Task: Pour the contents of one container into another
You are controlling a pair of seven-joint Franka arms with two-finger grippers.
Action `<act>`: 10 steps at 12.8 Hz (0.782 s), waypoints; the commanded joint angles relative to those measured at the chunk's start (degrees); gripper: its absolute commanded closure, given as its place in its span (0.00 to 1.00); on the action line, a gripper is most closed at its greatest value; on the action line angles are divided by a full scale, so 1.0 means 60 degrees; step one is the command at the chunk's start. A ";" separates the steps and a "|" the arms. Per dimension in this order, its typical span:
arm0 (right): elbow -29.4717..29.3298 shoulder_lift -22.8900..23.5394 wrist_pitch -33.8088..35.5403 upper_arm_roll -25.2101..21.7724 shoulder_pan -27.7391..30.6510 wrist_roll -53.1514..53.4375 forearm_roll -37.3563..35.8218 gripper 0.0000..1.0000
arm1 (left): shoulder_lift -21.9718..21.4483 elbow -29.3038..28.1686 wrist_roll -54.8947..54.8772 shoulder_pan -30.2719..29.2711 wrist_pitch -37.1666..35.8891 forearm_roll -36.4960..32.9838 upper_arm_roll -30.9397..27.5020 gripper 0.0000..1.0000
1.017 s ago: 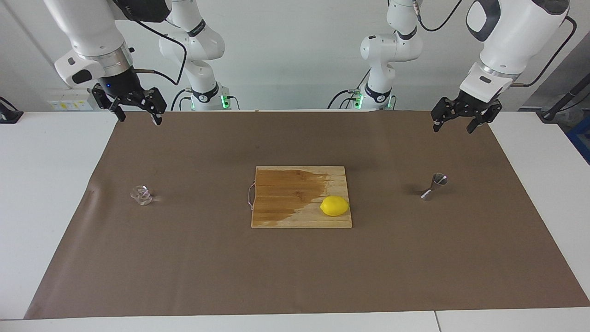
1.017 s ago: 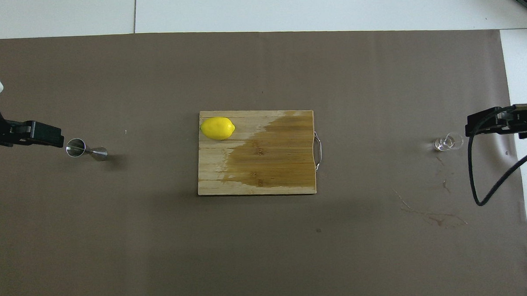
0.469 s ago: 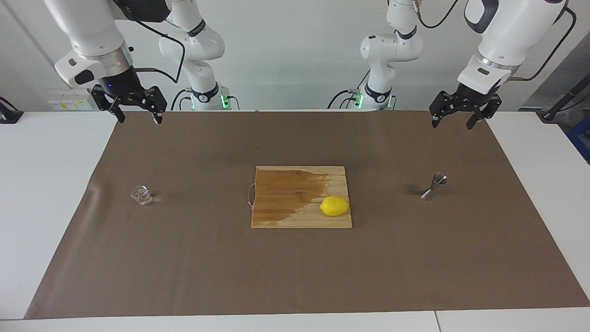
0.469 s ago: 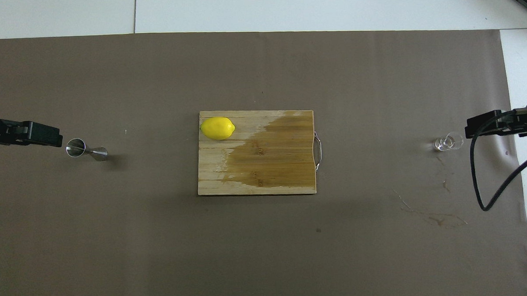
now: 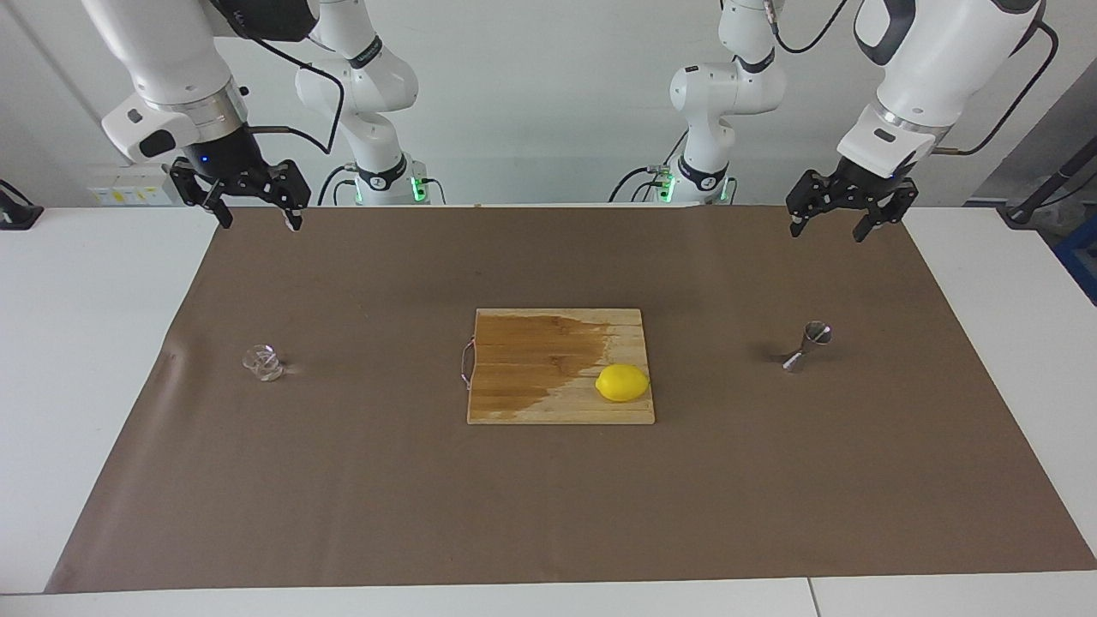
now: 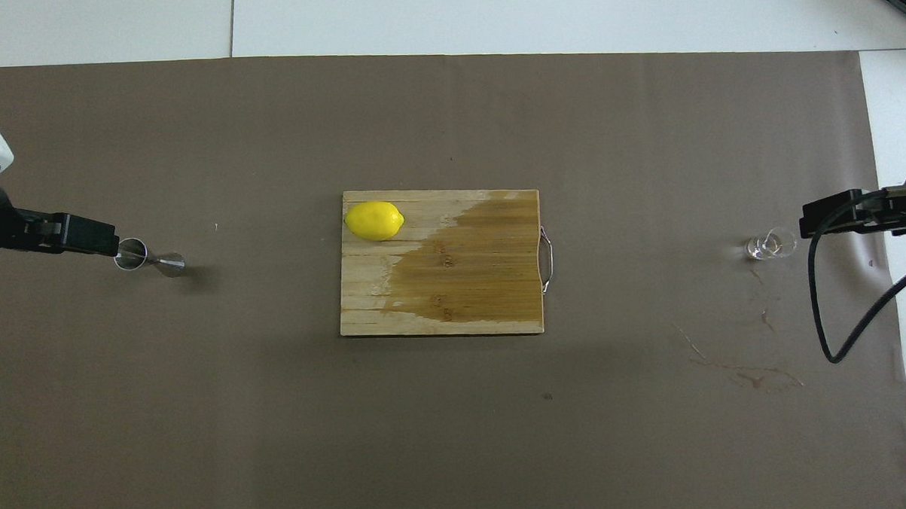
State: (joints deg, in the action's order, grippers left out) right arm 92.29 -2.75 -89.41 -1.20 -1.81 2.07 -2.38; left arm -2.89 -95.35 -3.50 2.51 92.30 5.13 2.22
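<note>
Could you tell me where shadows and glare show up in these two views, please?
Facing view: the steel jigger casts a soft shadow toward the cutting board. Overhead view: the clear glass cup nearly vanishes against the brown paper, marked only by bright glints; the lemon carries a small highlight.

A cutting board [image 5: 548, 377] is lying mid-surface with a lemon [image 5: 622, 382] sitting on it. The glass cup [image 5: 262, 362] is standing toward the right arm's end, the jigger [image 5: 806, 345] toward the left arm's end.
</note>
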 commanded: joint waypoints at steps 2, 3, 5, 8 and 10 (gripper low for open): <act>-0.0088 -0.0011 0.0267 0.0053 0.0126 -0.0272 0.0104 0.00 | -0.0748 -0.1378 -0.0061 -0.0462 0.0466 0.1150 -0.0120 0.00; -0.0088 0.0004 0.0267 0.0053 0.0126 -0.0272 0.0104 0.00 | -0.0763 -0.1496 -0.0046 -0.0622 0.0452 0.1325 -0.0120 0.00; -0.0088 0.0004 0.0267 0.0053 0.0111 -0.0272 0.0104 0.00 | -0.0850 -0.1890 -0.0046 -0.0857 0.0393 0.1647 -0.0135 0.00; -0.0088 0.0004 0.0267 0.0053 0.0125 -0.0301 0.0104 0.00 | -0.0734 -0.2082 0.0027 -0.1472 0.0174 0.2484 -0.0135 0.00; -0.0088 0.0018 0.0253 0.0053 0.0126 -0.0316 0.0104 0.00 | -0.0413 -0.2068 0.0042 -0.1969 0.0042 0.2951 -0.0135 0.00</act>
State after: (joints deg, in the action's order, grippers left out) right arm 92.29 -2.75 -88.89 -1.20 -1.81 2.01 -2.38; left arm -5.67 -106.45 -3.48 -6.95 92.99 20.03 1.12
